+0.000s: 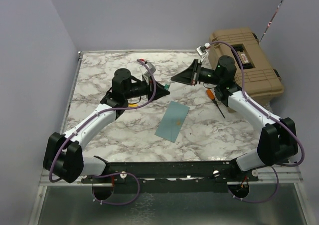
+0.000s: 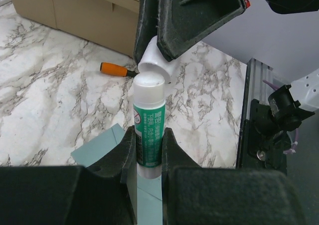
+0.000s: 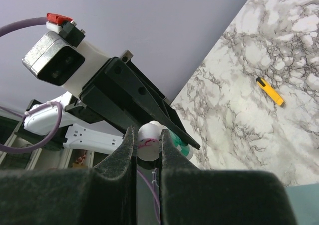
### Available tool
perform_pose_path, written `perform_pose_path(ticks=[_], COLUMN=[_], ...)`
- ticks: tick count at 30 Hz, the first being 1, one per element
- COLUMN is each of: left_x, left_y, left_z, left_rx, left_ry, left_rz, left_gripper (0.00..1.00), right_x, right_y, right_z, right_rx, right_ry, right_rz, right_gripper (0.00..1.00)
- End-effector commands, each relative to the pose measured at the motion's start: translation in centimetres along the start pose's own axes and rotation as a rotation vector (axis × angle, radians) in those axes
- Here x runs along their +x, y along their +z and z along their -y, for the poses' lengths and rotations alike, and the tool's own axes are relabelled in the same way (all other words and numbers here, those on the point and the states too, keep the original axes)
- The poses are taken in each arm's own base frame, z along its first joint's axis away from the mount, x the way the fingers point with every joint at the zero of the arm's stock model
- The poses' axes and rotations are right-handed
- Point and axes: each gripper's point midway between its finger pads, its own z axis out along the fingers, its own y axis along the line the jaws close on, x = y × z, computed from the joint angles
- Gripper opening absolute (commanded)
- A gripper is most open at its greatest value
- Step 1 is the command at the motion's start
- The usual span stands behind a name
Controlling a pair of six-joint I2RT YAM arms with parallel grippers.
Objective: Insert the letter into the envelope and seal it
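envelope [image 1: 172,121] flat on the marble counter [image 1: 99,75], roughly centre, between the two arms. It sits on the near side of both end effectors and neither touches it. Left wrist view shows a teal corner of it directly under the left fingers. Small gold spot on its upper face. Can't tell whether the letter is inside.

left end effector [image 2: 148,135] clamped on the body of a glue stick [image 2: 148,135] with a green label, its white tip pointing away from the wrist. right end effector [image 3: 147,135] pinched on the white cap [image 3: 149,141]. Cap is off the stick and sits just at the tip. Can't tell if they touch.

tan tool case [image 1: 246,60] at the far right corner of the counter, lid down, contents not visible. Orange-handled screwdriver [image 1: 214,98] lies on the counter to the left of the right forearm. Yellow-orange utility knife [image 3: 269,91] lies out on the marble in the right wrist view.

Pose: both wrists raised off the counter and facing each other nearly tip to tip, far side of the envelope. Left arm comes up from its base at lower left, elbow low, forearm angled up and right. Right arm mirrors it from lower right, forearm angled up and left, passing in front of the case.
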Motion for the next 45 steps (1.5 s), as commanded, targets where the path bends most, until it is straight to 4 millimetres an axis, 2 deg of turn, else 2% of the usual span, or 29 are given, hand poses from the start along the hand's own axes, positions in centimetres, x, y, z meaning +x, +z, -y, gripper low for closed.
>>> perform_pose_path(ticks=[1,6,11,21,38,45], left_x=[0.1,0.6,1.0,2.1,2.8,2.5], left_y=[0.5,0.8,1.0,0.4,1.1,1.4], left_z=[0.4,0.4,0.4,0.5,1.1,1.3], left_rx=[0.04,0.057,0.066,0.062,0.073,0.076], left_ry=[-0.004,-0.02,-0.031,-0.006,0.047,0.059], left_rz=[-0.052,-0.088,-0.121,-0.2,-0.242,-0.263], left_gripper=[0.0,0.0,0.0,0.0,0.0,0.0], right_x=[0.2,1.1,1.1,1.8,3.2,3.9], right_y=[0.2,0.0,0.0,-0.3,-0.5,-0.6], right_z=[-0.8,0.0,0.1,1.1,1.3,1.2], right_rx=[-0.018,0.025,0.045,0.117,0.163,0.173], right_ry=[-0.028,-0.029,-0.028,0.002,0.075,0.075], right_rz=[-0.073,-0.137,-0.155,-0.238,-0.317,-0.359], right_gripper=[0.01,0.01,0.01,0.01,0.01,0.01])
